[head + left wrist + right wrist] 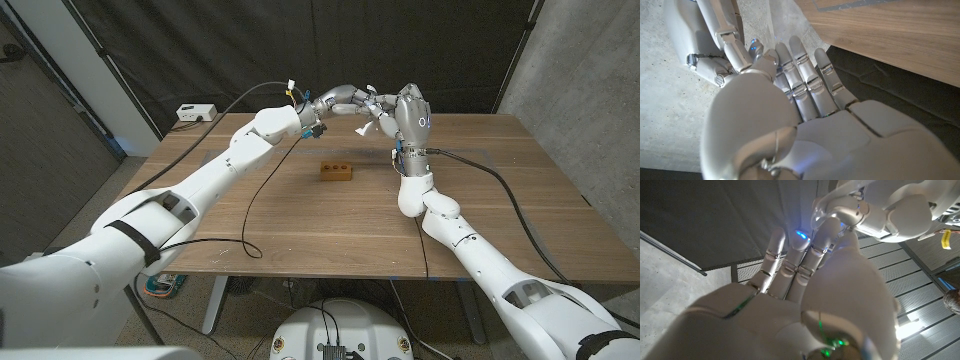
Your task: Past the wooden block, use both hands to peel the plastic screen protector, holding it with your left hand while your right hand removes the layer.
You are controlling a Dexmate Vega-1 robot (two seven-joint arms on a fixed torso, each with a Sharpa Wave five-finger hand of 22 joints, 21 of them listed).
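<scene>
**Two hands meet up high, past the block**

The left hand [345, 100] and the right hand [408, 115] are lifted above the table [520, 190], fingers touching. A small clear piece, likely the screen protector [362, 130], sits between them. The left hand grips it. The wooden block [336, 171] lies below the hands, nearer the robot.
</scene>
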